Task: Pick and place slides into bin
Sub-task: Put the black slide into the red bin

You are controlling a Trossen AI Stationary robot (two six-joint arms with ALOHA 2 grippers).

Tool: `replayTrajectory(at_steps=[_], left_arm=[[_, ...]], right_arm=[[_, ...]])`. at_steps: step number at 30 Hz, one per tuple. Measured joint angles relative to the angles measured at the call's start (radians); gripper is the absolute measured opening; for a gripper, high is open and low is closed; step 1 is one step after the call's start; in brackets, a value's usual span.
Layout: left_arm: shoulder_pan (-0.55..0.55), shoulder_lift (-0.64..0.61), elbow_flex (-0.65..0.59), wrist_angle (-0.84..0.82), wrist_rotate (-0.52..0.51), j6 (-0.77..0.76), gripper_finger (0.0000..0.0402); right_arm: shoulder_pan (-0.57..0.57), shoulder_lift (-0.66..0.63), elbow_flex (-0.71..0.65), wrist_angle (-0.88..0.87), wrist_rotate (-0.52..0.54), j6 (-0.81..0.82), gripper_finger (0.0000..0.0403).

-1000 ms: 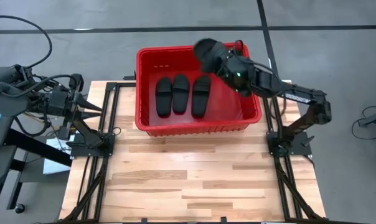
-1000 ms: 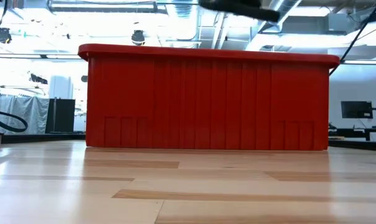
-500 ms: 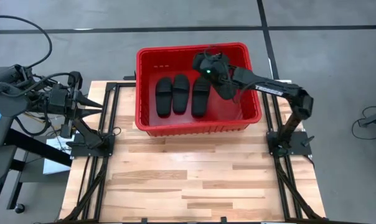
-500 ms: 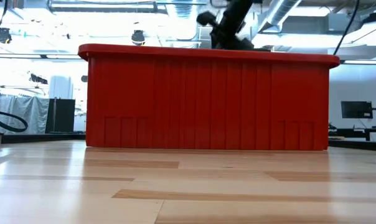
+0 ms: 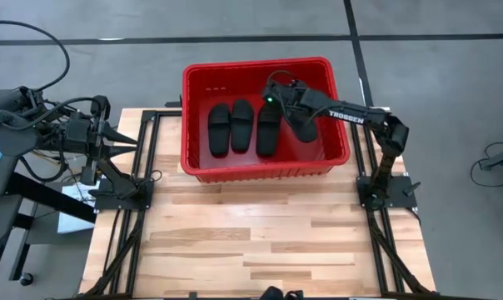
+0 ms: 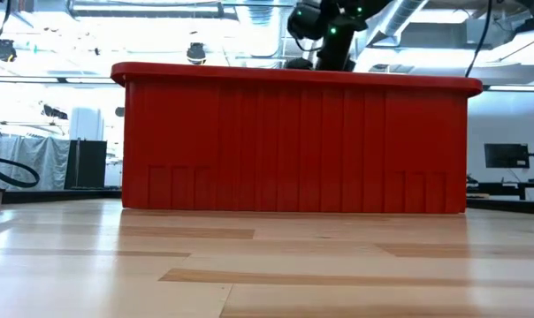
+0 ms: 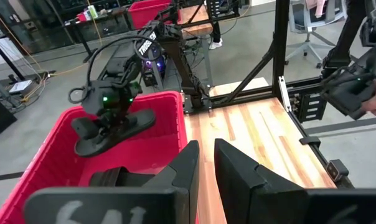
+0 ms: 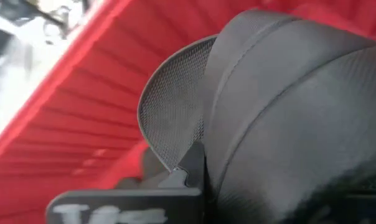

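While three black ribbed-strap slide sandals (image 5: 243, 127) are lying in the large red slotted plastic bin (image 5: 198, 162), the right gripper (image 5: 286, 104) is clenching a fourth (image 5: 301, 125) at their three o'clock; the left gripper (image 5: 118, 137) is idling, fingers nearly together.

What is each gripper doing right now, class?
Left gripper: empty, fingers nearly closed, waiting beside the table.
Right gripper: shut on the fourth slide, over the bin.

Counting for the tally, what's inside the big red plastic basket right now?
Inside the red slotted plastic bin, three black slide sandals lie side by side on the bottom. The right gripper holds a fourth black slide above the floor; the floor beneath it is bare.
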Motion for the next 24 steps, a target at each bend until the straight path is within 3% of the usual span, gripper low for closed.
replayTrajectory(at_steps=[12,24], left_arm=[[0.000,0.000,0.000,0.000,0.000,-0.003,0.0041],[0.000,0.000,0.000,0.000,-0.029,-0.002,0.0041]], right_arm=[[-0.066,-0.001,0.000,-0.124,0.008,0.042,0.0001],[-0.087,0.071,0.001,-0.091,0.017,0.097,0.0001]])
